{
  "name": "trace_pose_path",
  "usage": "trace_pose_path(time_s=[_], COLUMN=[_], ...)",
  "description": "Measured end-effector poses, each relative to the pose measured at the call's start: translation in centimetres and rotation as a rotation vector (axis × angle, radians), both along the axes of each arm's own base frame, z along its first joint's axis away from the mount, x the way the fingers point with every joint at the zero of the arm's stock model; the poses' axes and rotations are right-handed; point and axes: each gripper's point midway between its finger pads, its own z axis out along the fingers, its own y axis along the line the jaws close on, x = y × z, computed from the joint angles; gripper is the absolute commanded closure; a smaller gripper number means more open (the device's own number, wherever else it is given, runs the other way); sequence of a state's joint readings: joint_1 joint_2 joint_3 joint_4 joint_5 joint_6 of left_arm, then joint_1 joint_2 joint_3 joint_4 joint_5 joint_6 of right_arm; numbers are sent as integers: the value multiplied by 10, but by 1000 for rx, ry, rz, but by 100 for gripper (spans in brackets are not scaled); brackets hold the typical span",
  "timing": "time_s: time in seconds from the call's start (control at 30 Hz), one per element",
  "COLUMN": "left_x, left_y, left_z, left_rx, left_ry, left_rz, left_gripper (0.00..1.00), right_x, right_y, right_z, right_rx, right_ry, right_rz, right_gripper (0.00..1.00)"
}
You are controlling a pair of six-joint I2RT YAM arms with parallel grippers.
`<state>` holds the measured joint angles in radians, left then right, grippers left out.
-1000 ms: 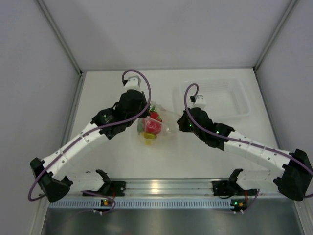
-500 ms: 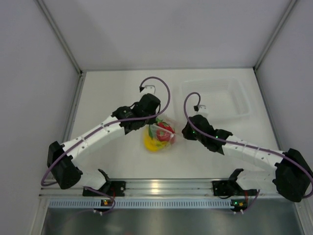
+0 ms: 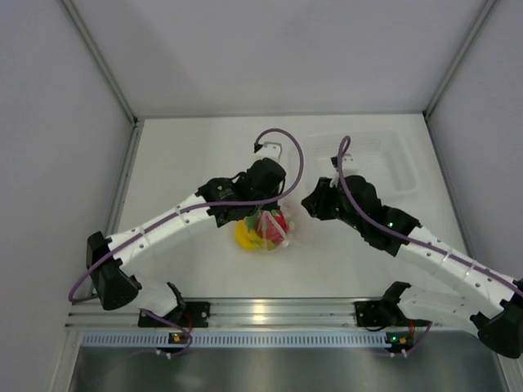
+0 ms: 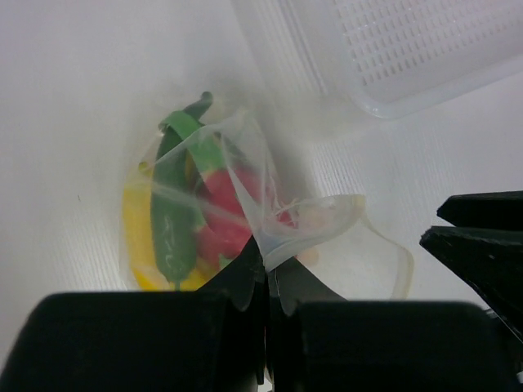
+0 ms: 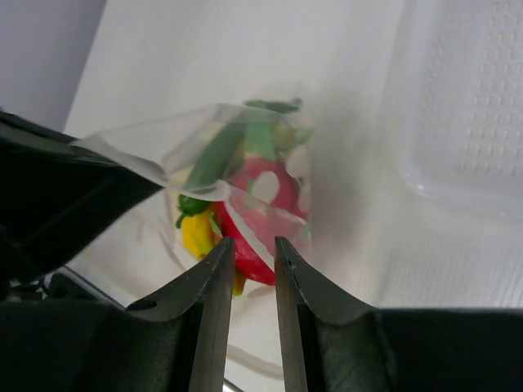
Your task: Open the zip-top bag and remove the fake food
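The left gripper (image 4: 265, 282) is clenched on a fold of the zip-top bag (image 4: 237, 155), its two fingers pressed together on the clear plastic near the top edge; the bag hangs from that pinch over the white table (image 4: 65, 98), between the two arms and just to the left of the clear tray (image 4: 409, 49); whether its bottom touches the table is hard to tell from these views.

All the fake food is inside the bag; the yellow banana bunch (image 4: 135, 237) lies lowest and to the outside, the red fruit (image 4: 233, 220) is packed in beside it, and the long green piece (image 4: 172, 220) lies across them both, its tip poking towards the top.

The right gripper (image 5: 252, 245) is released, its fingers parted by a narrow gap with nothing between them; it sits near the bag on the tray side, pointed at it but apart from it. A curled loop of the bag's rim stands out towards that gripper, perhaps the mouth partly spread.

The tray rests at the far right of the table, beside the right arm's wrist.
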<state>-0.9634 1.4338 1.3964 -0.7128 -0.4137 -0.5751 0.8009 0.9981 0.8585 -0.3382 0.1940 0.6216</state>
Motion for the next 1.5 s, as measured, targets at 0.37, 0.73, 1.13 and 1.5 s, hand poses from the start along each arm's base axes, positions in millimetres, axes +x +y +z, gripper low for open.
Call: trace_pose_path(time_s=[0.37, 0.73, 1.13, 1.5], left_x=[1, 9, 12, 11], left_y=[-7, -21, -31, -33], left_z=[-3, -11, -15, -16], left_rx=[-2, -11, -22, -33], left_ry=[15, 32, 49, 59], left_rz=[12, 31, 24, 22], left_gripper=[100, 100, 100, 100], right_x=[-20, -43, -29, -5], right_y=[36, 46, 47, 61], right_z=[4, 11, -21, -64], right_rx=[31, 66, 26, 36], right_ry=[-33, -82, -53, -4], right_rz=[206, 240, 149, 23], right_gripper=[72, 73, 69, 54])
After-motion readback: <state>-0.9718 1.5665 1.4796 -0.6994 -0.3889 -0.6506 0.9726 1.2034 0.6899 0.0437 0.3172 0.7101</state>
